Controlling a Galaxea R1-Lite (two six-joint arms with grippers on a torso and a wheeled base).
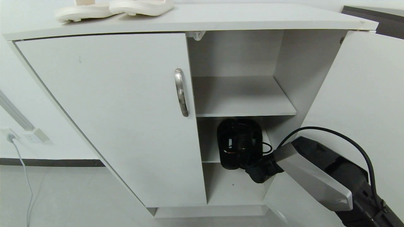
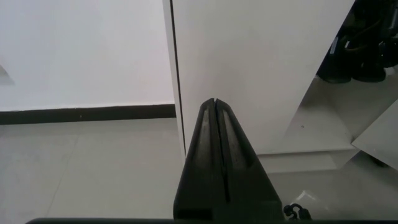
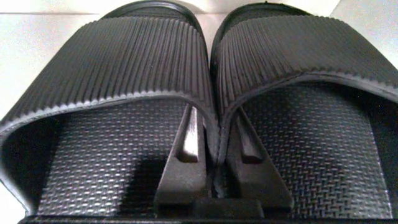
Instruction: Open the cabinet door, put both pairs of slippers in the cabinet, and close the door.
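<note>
A white cabinet (image 1: 252,19) stands with its left door (image 1: 110,110) closed and its right door (image 1: 363,110) swung open. A black pair of slippers (image 1: 240,142) rests inside the lower compartment, under the middle shelf (image 1: 243,97). My right gripper (image 3: 216,149) is opening at the two inner walls of the black slippers (image 3: 143,74), letting them go side by side. A white pair of slippers (image 1: 110,9) lies on the cabinet top at the left. My left gripper (image 2: 214,104) is shut and holds nothing, low above the floor before the closed door (image 2: 261,62).
A metal handle (image 1: 181,93) sits on the closed door's right edge. The open door stands close beside my right arm. A wall socket with a cable (image 1: 11,137) is at the far left. Bare floor (image 1: 63,195) lies in front of the cabinet.
</note>
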